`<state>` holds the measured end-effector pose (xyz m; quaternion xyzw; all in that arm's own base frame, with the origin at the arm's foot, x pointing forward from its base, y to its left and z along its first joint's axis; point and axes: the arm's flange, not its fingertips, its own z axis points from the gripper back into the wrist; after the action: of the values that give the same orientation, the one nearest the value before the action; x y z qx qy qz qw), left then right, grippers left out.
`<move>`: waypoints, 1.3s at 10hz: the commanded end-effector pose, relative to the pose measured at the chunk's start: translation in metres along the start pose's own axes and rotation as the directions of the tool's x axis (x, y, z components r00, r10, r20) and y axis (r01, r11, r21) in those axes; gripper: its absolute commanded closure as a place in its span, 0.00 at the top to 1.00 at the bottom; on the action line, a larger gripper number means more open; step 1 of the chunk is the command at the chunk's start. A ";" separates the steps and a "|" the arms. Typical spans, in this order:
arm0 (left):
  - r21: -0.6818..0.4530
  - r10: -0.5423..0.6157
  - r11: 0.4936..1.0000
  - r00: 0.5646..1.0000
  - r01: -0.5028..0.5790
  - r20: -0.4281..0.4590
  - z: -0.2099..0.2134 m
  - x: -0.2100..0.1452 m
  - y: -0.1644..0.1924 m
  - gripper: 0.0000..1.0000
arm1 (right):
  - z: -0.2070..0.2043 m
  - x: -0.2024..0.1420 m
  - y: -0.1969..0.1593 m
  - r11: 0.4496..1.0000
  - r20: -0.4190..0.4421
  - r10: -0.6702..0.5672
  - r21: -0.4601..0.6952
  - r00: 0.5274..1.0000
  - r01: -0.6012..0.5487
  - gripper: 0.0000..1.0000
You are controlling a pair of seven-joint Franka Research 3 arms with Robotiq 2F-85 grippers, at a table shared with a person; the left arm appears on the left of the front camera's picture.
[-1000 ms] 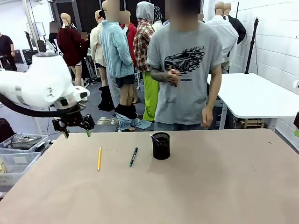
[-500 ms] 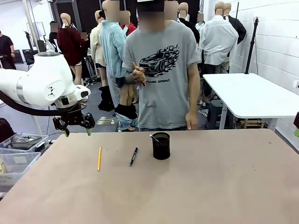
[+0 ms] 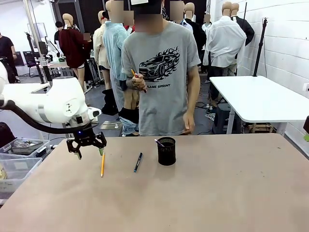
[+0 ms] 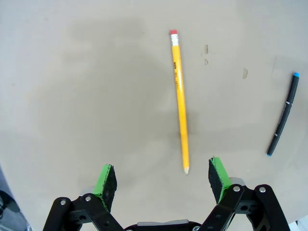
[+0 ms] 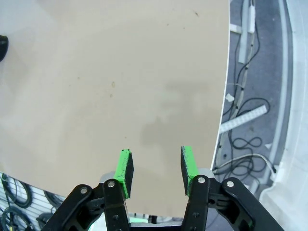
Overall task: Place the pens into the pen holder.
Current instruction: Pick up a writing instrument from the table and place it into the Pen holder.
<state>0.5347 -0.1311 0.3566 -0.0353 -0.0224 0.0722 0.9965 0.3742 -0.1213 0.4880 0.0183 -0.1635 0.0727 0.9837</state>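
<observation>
Green pads spread wide on nothing, the left gripper (image 3: 90, 153) hangs low over the table (image 3: 217, 193) toward its far left corner, one pad almost over the far end of the yellow pencil (image 3: 103, 164), which lies flat, lengthwise between the far and near edges. From the wrist, the pencil's sharpened tip sits close to one pad rather than midway between the two, and most of its length runs on ahead of the fingers. A straight drop from here would likely pinch only the point, letting the pencil swing or slip, or bring a pad down on the shaft and roll it away. Thin as it is on the flat board, a shallow close could miss it altogether, while a deep one could drive the pads into the table. Just to the right, apart from the pencil, lies the black-and-blue pen (image 3: 138, 162), near enough that a nudged pencil might knock it. Further right, near the middle of the far edge, stands the black mesh pen holder (image 3: 166, 151), a thin stick (image 3: 158, 142) poking over its rim; light and narrow, it could tip if a long pencil strikes that rim at a slant. A person behind the far edge holds an orange pencil (image 3: 133, 73) in one hand (image 3: 140, 83). The right gripper (image 5: 157, 166), jaws partly apart and empty, hovers above one edge of the table.
</observation>
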 end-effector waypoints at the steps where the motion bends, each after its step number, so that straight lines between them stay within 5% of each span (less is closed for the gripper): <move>1: -0.033 0.019 0.999 0.999 -0.020 -0.044 -0.009 0.012 -0.016 1.00 | -0.001 0.001 0.002 1.000 -0.011 -0.012 -0.025 1.000 0.012 0.52; 8: 0.036 0.023 0.999 0.993 -0.019 -0.113 -0.055 0.023 -0.023 0.96 | -0.001 0.001 0.002 1.000 -0.011 -0.012 -0.025 1.000 0.012 0.52; 13: 0.091 0.016 0.996 0.994 -0.006 -0.105 -0.054 0.016 -0.027 0.00 | -0.001 0.001 0.002 1.000 -0.011 -0.012 -0.025 1.000 0.012 0.52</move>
<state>0.5567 -0.1555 0.3057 -0.0125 0.0336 0.0646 0.9973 0.3742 -0.1214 0.4879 0.0185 -0.1635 0.0725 0.9837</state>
